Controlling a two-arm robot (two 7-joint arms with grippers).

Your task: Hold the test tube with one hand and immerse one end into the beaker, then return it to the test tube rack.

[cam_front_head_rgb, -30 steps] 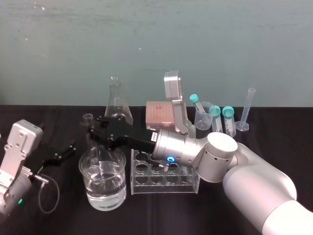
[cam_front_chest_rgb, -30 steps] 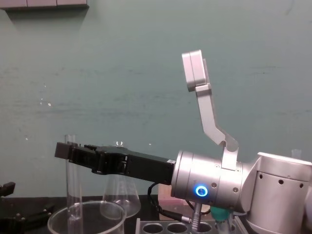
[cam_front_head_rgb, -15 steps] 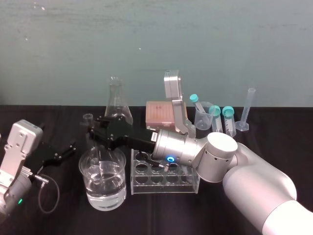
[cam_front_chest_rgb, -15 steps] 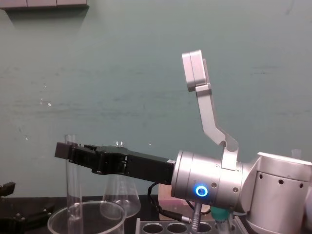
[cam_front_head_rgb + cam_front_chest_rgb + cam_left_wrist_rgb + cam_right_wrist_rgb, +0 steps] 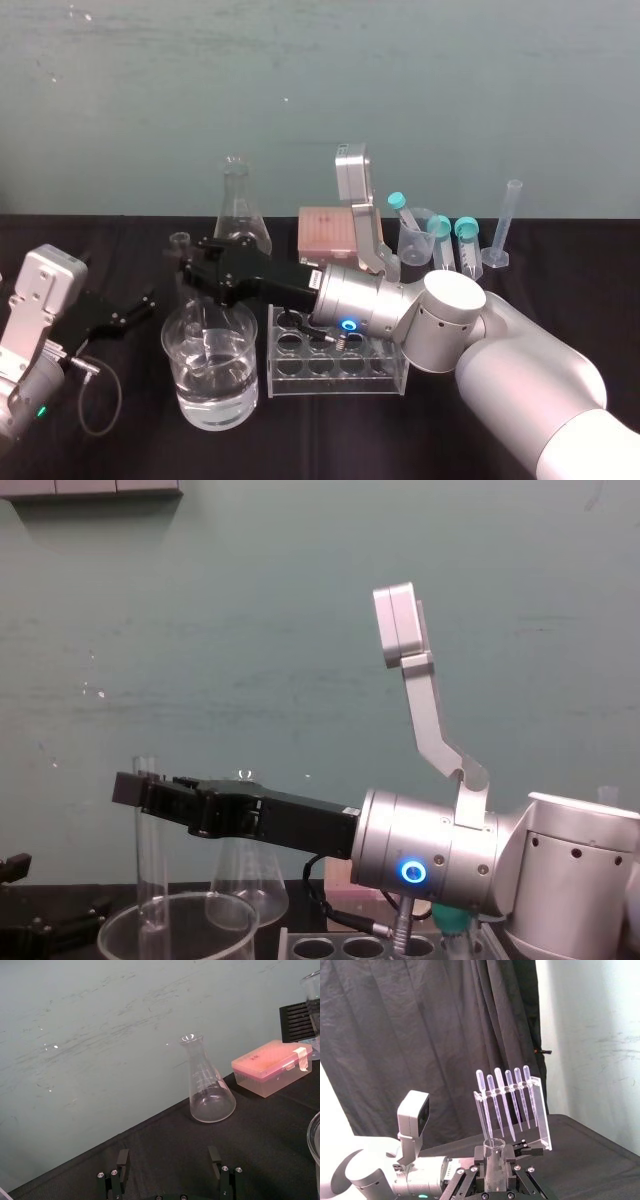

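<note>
Test tube upright, lower end inside beaker

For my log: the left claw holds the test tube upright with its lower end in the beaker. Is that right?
No. The right claw holds the test tube upright with its lower end in the beaker, as the head view shows; the left claw rests open, left of the beaker.
</note>
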